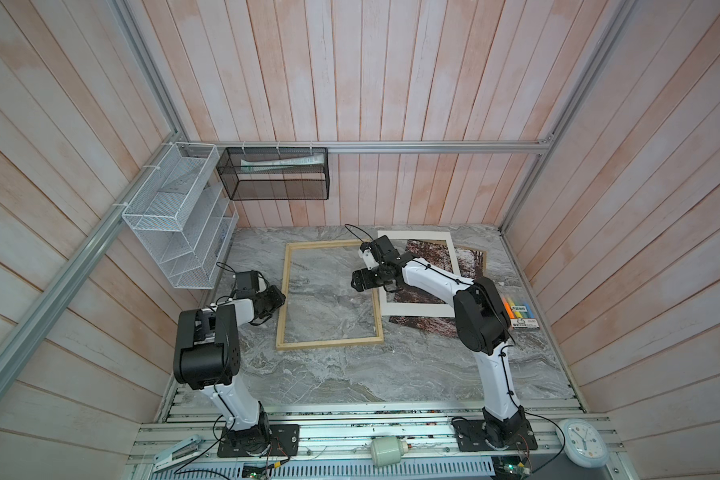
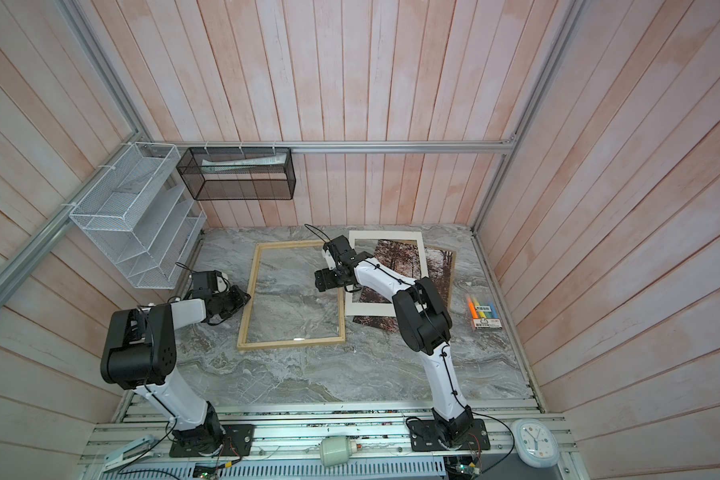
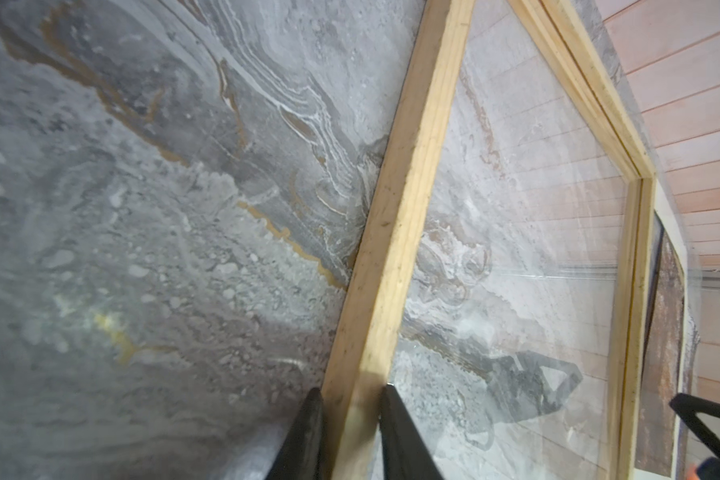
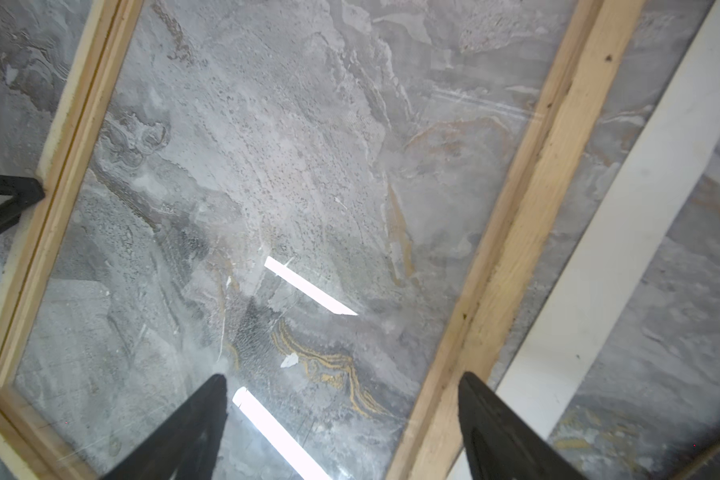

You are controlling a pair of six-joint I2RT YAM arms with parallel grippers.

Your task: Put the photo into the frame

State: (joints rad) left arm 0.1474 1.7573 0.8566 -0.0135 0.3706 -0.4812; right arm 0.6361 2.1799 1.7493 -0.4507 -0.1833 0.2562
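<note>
The frame (image 1: 329, 343) (image 2: 292, 343), pale wood rails round a clear pane, lies on the marble table in both top views. My left gripper (image 1: 281, 297) (image 2: 246, 297) (image 3: 352, 392) is shut on the frame's left rail (image 3: 404, 208), one finger against each side. My right gripper (image 1: 355, 284) (image 2: 319, 282) (image 4: 341, 378) hangs open over the frame's right rail (image 4: 537, 208), holding nothing. The photo (image 1: 427, 253) (image 2: 400, 253) (image 3: 666, 332), an autumn forest print, lies right of the frame under a white mat (image 1: 416, 309) (image 2: 371, 309) (image 4: 620, 232). The right arm hides part of it.
A box of coloured markers (image 1: 520, 311) (image 2: 483, 311) lies at the table's right edge. A white wire rack (image 1: 179, 216) and a black mesh basket (image 1: 275, 174) hang on the walls. A clock (image 1: 582, 442), a stapler (image 1: 177, 453) and a white cylinder (image 1: 387, 451) sit on the front rail.
</note>
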